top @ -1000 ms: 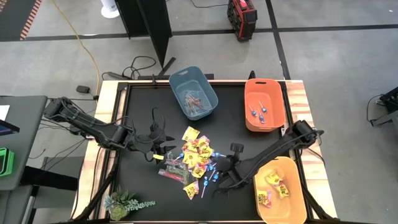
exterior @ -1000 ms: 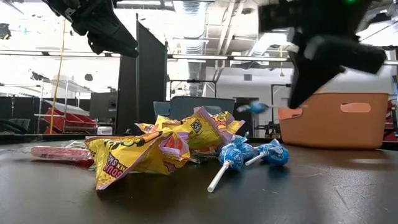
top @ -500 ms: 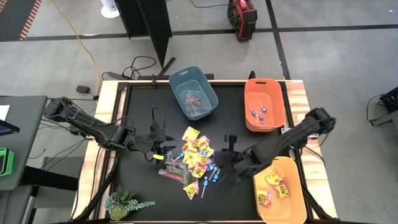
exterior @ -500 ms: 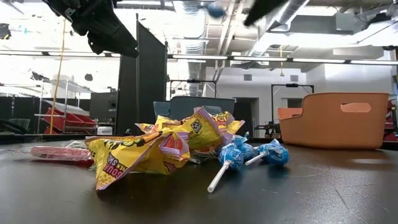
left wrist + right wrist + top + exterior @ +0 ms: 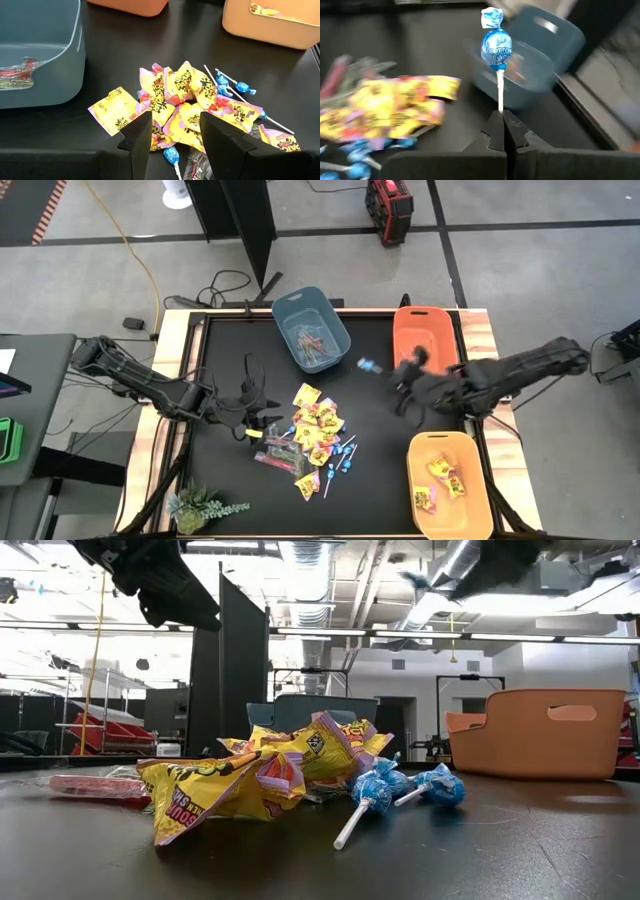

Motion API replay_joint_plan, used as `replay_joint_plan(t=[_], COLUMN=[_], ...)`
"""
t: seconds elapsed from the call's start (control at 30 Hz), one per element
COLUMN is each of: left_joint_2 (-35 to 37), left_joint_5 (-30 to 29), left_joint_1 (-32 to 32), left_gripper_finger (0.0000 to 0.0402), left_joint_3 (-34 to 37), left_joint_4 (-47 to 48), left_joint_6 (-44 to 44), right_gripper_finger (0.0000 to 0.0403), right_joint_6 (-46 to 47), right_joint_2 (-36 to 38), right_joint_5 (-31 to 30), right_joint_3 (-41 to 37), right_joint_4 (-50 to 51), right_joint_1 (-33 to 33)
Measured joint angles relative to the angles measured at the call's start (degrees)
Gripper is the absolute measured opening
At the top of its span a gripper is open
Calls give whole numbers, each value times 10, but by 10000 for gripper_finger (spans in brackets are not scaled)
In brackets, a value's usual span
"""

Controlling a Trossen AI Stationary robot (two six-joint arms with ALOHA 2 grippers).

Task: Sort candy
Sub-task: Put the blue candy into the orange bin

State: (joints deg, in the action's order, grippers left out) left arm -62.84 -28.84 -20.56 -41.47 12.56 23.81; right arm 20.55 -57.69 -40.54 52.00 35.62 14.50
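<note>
The candy pile (image 5: 315, 440) of yellow packets, blue lollipops and pinkish sticks lies on the black table's middle; it also shows in the left wrist view (image 5: 190, 105) and the low view (image 5: 270, 775). My left gripper (image 5: 262, 420) (image 5: 172, 135) hovers open, just left of the pile. My right gripper (image 5: 398, 380) (image 5: 502, 125) is up in the air between the pile and the orange bin (image 5: 425, 345), shut on one blue lollipop (image 5: 368, 366). My right gripper pinches the lollipop's white stick near its free end (image 5: 500, 106) between its two fingertips. The stick runs on in line with the fingers, with the blue wrapped head (image 5: 496, 47) out beyond them. The lollipop is lifted clear of the table.
A blue-grey bin (image 5: 311, 328) with pinkish sticks stands at the far middle. The orange bin is at the far right and a yellow-orange bin (image 5: 450, 485) with yellow packets at the near right. A small plant (image 5: 195, 508) sits at the near left corner.
My right gripper has risen from the pile's near right side. It has swung toward the far right and the orange bin, rolling as it went. It stays shut on the blue lollipop, which now hangs clear of the table.
</note>
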Motion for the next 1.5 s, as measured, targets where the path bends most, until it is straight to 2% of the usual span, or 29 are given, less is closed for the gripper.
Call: replay_joint_plan(t=[0.2,0.4,0.7,0.93,1.23,1.5], left_joint_2=[0,0,0,0,0,0], left_joint_5=[0,-3,-3,-6,-6,-6], left_joint_1=[0,0,0,0,0,0], left_gripper_finger=[160,160,160,160,160,160], left_joint_3=[0,0,0,0,0,0], left_joint_4=[0,0,0,-1,0,0], left_joint_6=[0,0,0,3,3,4], right_gripper_finger=[0,0,0,0,0,8], right_joint_6=[199,304,317,317,319,323], right_joint_2=[140,182,144,110,107,107], right_joint_5=[-41,-44,-1,4,4,16], right_joint_3=[-64,-81,-83,-83,-83,-83], right_joint_4=[171,274,292,313,315,316], right_joint_1=[-51,-95,-132,-151,-153,-190])
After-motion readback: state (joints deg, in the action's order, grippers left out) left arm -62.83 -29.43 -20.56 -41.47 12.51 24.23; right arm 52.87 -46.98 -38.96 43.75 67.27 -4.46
